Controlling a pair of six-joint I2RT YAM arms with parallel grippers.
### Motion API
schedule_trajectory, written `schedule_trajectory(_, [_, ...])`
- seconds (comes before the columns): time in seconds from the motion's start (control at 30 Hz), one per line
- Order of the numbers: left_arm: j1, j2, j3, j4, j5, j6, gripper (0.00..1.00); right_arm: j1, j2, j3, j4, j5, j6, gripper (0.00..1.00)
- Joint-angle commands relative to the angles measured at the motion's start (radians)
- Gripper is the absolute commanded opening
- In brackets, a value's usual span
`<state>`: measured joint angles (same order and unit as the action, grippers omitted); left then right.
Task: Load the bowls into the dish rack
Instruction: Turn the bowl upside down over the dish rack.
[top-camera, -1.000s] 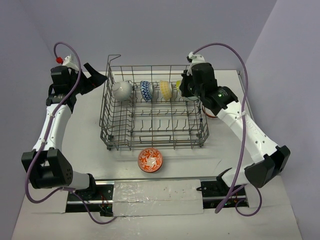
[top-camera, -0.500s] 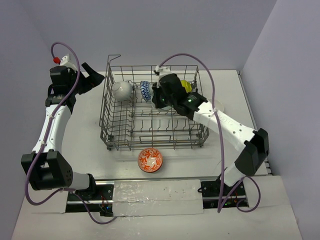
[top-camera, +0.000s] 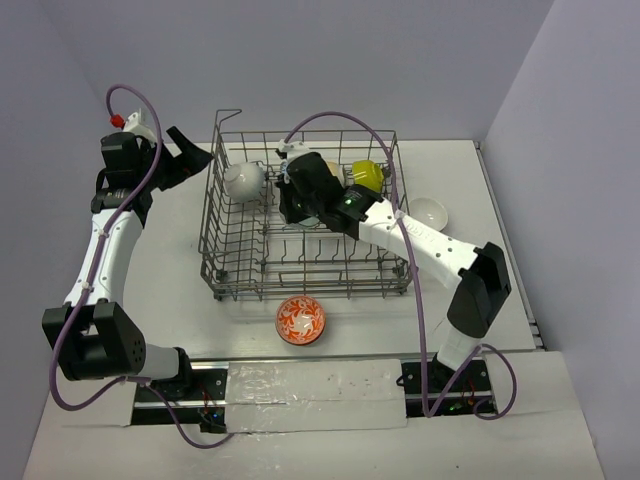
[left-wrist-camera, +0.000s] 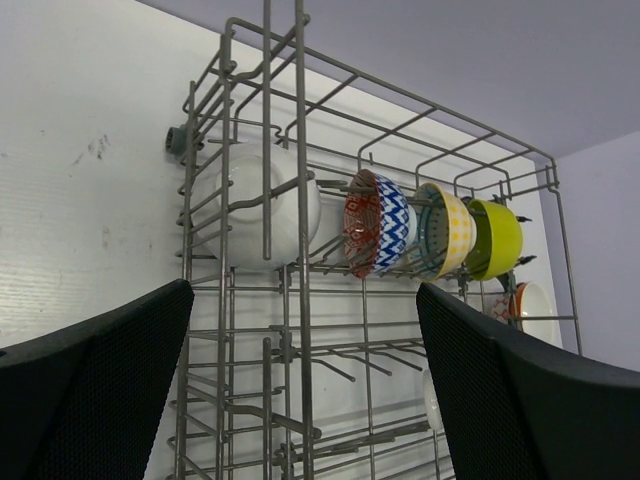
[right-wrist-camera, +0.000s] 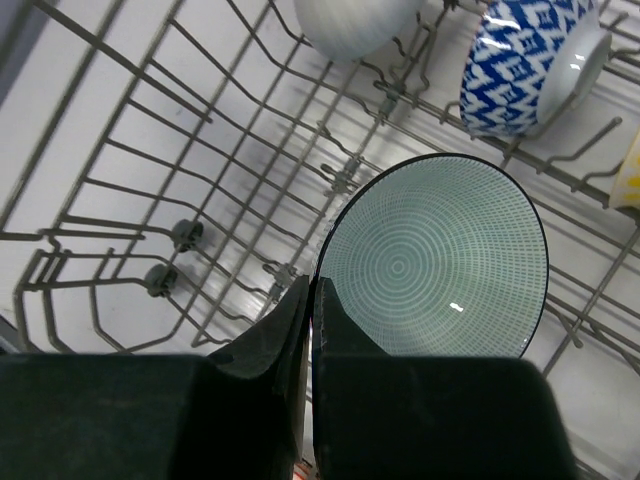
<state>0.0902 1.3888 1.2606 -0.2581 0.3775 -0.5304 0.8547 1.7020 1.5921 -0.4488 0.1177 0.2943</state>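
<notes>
My right gripper (right-wrist-camera: 311, 300) is shut on the rim of a grey patterned bowl (right-wrist-camera: 440, 260) with a dark edge, held low over the tines inside the dish rack (top-camera: 230, 265). In the rack's far row stand a white bowl (left-wrist-camera: 255, 205), a blue-white bowl (left-wrist-camera: 380, 222), a pale yellow bowl (left-wrist-camera: 445, 228) and a lime bowl (left-wrist-camera: 497, 238). The right gripper (top-camera: 293, 205) hangs over the rack's left middle. My left gripper (top-camera: 195, 155) is open and empty just outside the rack's far left corner. On the table lie a red-white bowl (top-camera: 301, 320) and a white bowl (top-camera: 428, 212).
The rack's raised corner loop (top-camera: 228, 115) stands right beside the left gripper. Rows of upright tines (right-wrist-camera: 330, 175) lie below the held bowl. The right arm (top-camera: 420, 240) reaches across the rack's right side. Walls close in at the back and right.
The right arm has swung left from the rack's far right corner to its left middle, carrying the grey bowl. The white bowl on the table at the right has come into view. The left arm has not moved.
</notes>
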Motion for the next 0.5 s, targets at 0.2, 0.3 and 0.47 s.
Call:
schedule_trajectory(0.2, [0.000, -0.010, 0.011, 0.039, 0.057, 0.015, 0.99, 0.024, 0.044, 0.120, 0.105, -0.044, 0.016, 0.00])
schedule_trajectory(0.3, [0.000, -0.010, 0.014, 0.034, 0.043, 0.013, 0.99, 0.027, 0.062, 0.131, 0.121, -0.068, 0.028, 0.00])
schedule_trajectory(0.47, [0.002, -0.010, 0.028, 0.008, -0.015, 0.009, 0.99, 0.035, 0.088, 0.149, 0.142, -0.093, 0.051, 0.00])
